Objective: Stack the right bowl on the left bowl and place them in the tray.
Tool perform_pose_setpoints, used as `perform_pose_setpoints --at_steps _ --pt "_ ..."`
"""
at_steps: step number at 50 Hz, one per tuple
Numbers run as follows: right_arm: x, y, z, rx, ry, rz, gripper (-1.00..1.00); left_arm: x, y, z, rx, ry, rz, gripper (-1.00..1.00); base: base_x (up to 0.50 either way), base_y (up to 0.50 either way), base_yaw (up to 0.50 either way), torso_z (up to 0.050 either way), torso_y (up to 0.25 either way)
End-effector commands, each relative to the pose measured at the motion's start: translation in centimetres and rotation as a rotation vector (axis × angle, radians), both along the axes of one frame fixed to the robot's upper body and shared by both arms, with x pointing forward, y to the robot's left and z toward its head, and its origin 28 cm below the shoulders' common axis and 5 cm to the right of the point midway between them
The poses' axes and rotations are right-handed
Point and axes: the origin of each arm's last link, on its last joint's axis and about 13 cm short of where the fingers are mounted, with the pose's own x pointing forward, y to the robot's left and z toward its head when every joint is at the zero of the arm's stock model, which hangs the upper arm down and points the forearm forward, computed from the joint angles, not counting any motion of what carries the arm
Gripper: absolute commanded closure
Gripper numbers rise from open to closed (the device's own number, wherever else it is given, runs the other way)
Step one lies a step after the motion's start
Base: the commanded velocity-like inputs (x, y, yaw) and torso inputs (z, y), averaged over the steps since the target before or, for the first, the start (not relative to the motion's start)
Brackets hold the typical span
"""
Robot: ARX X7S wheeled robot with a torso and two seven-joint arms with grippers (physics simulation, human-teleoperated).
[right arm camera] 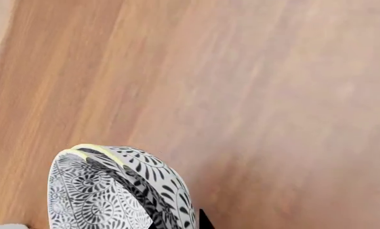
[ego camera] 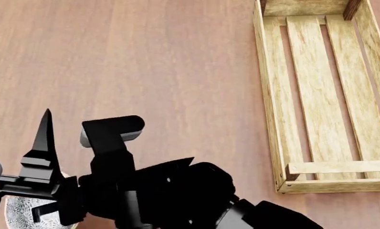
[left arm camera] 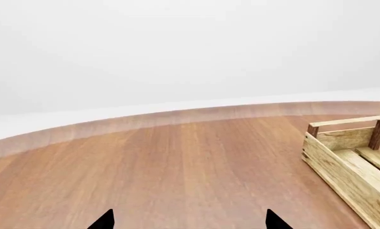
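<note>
One patterned bowl (right arm camera: 113, 191) sat beside your right pincer, its grip impossible to tell. Your left pincer (left arm camera: 188, 220) stood open, empty, above the surface (ego camera: 145, 62), presumably clear of the tray (ego camera: 317, 95).

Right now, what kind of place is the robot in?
Probably a simulated tabletop workspace, not a real room. There is just a smooth wooden table, a blank pale background behind it, an empty light-wood crate, and a black-and-white patterned bowl.

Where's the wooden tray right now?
The tray sits on the wooden table at the right side of the head view, empty, running toward the far edge. One end of it also shows in the left wrist view.
</note>
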Motion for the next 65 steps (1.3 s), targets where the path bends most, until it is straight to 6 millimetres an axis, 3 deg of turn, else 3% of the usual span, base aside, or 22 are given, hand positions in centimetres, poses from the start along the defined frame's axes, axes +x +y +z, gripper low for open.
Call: perform_pose_setpoints --at_steps 1,10,19,30,45,57,65 --pt "3.4 -1.3 3.1 0.077 -0.02 -0.133 1.0 0.0 0.0 -0.1 0.0 -0.001 0.0 -1.0 0.0 0.0 0.0 0.0 0.0" --pt "6.2 -3.4 6.5 0.091 -0.078 -0.299 1.0 0.1 0.0 0.0 0.002 -0.003 -0.002 -1.0 0.0 0.0 0.0 0.0 0.0" --pt "7.6 -5.4 9.8 0.138 -0.106 -0.419 1.0 0.1 -0.1 0.1 0.006 -0.004 -0.006 -1.0 0.0 0.0 0.0 0.0 0.0" --pt "8.4 -7.8 14.3 0.169 -0.157 -0.57 1.0 0.1 -0.2 0.0 0.008 0.0 -0.013 -1.0 0.0 0.0 0.0 0.0 0.0" --pt "8.3 -11.3 18.9 0.231 -0.207 -0.741 1.0 0.2 -0.3 -0.1 0.007 0.006 -0.021 -1.0 0.0 0.0 0.0 0.0 0.001" --pt "7.9 -14.8 21.3 0.306 -0.208 -0.896 1.0 0.2 -0.3 -0.1 0.011 0.012 -0.025 -1.0 0.0 0.0 0.0 0.0 0.0" --pt "8.2 -17.3 20.5 0.33 -0.168 -1.033 1.0 0.3 -0.4 -0.2 0.012 0.016 -0.028 -1.0 0.0 0.0 0.0 0.0 0.0"
